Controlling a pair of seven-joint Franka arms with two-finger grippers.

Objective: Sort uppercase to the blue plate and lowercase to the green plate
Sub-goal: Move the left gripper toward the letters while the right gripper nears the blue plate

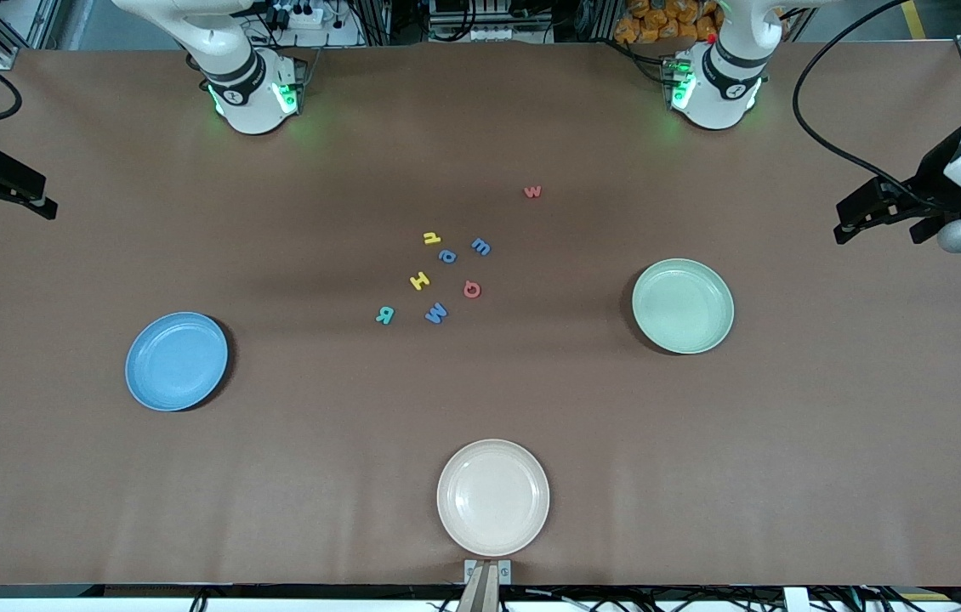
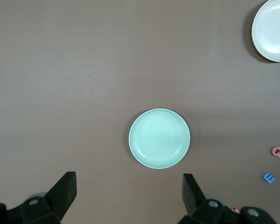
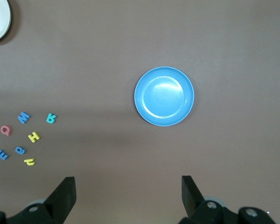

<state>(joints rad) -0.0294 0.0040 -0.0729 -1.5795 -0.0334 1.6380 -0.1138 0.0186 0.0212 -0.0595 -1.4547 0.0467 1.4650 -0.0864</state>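
Seven foam letters lie clustered mid-table: uppercase yellow H (image 1: 419,280), red Q (image 1: 472,289), blue M (image 1: 436,313) and teal R (image 1: 385,315), and lowercase yellow n (image 1: 432,238), blue a (image 1: 447,256) and blue m (image 1: 480,247). The red w (image 1: 532,192) lies apart, nearer the bases. The blue plate (image 1: 176,361) is toward the right arm's end and the green plate (image 1: 683,306) toward the left arm's end; both hold nothing. My left gripper (image 1: 880,223) (image 2: 129,186) hangs open and empty over the table's left-arm end. My right gripper (image 1: 8,212) (image 3: 128,186) hangs open and empty over the right-arm end.
A cream plate (image 1: 493,497) with nothing on it sits near the table's front edge, closest to the front camera. Both arm bases stand along the edge farthest from that camera. A black cable loops above the table near the left arm.
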